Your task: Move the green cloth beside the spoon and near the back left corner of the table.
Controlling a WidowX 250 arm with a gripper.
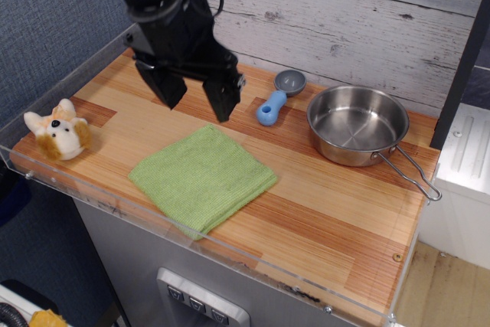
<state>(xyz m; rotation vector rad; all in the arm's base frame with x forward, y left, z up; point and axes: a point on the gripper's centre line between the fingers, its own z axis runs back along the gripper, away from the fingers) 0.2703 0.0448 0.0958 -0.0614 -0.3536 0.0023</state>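
Note:
The green cloth point(202, 178) lies flat and folded on the front middle of the wooden table point(337, 212). The spoon point(277, 95), with a light-blue handle and small grey bowl, lies behind it near the back wall. My black gripper point(197, 99) is open, jaws spread and pointing down, just above and behind the cloth's back corner, left of the spoon. It holds nothing.
A steel pan point(357, 124) with a wire handle stands at the right, next to the spoon. A small plush fox toy point(58, 132) sits at the left edge. A clear acrylic rim point(191, 237) runs round the table. A plank wall stands behind.

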